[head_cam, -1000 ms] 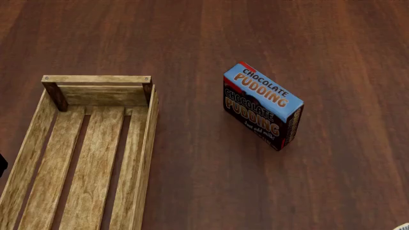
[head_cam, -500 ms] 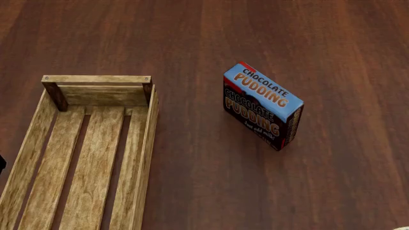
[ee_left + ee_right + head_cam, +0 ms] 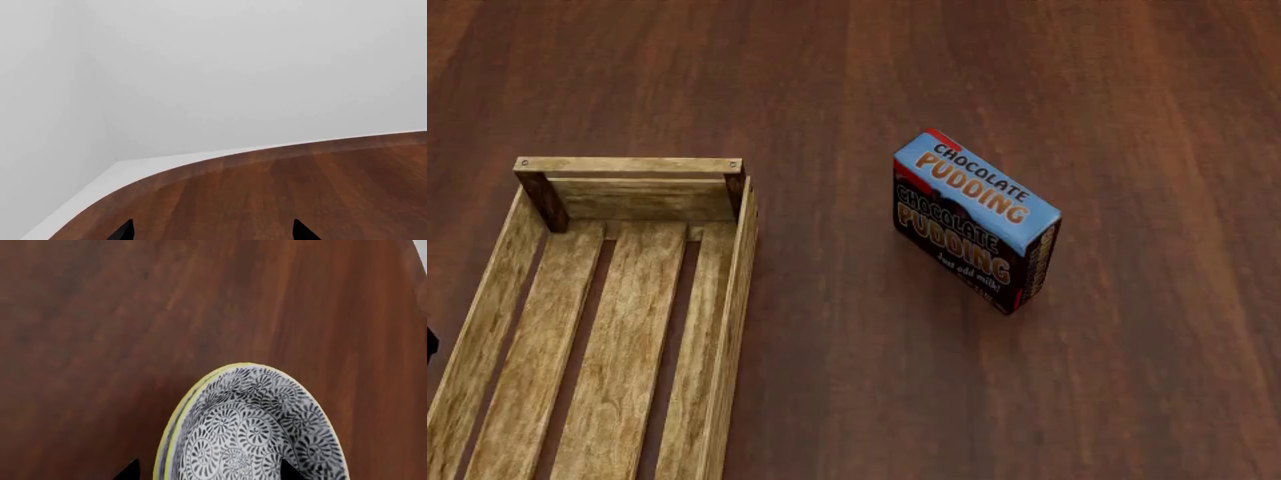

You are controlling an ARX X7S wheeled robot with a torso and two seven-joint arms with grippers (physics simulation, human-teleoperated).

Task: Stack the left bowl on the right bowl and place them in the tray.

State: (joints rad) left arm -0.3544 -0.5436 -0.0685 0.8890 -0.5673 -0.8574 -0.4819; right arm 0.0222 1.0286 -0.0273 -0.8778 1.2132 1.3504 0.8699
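A bowl (image 3: 253, 430) with a black-and-white swirl pattern inside and a yellow rim shows only in the right wrist view, on the dark wood table. My right gripper (image 3: 208, 472) is open, one tip outside the bowl's rim and the other over its inside. A second bowl's rim shows just outside the first's, the two nested. The tray (image 3: 737, 300), a long light-wood crate with a slatted floor, lies empty at the head view's left. My left gripper (image 3: 212, 232) is open and empty over bare table near its edge. Neither gripper shows in the head view.
A blue chocolate pudding box (image 3: 974, 220) stands on the table to the right of the tray. In the left wrist view the table's curved edge (image 3: 200, 165) runs close ahead, with a white wall behind it.
A pale sliver at the head view's bottom right corner has slid out of view. The dark bit at its left edge has shrunk. The tray and box have not moved.
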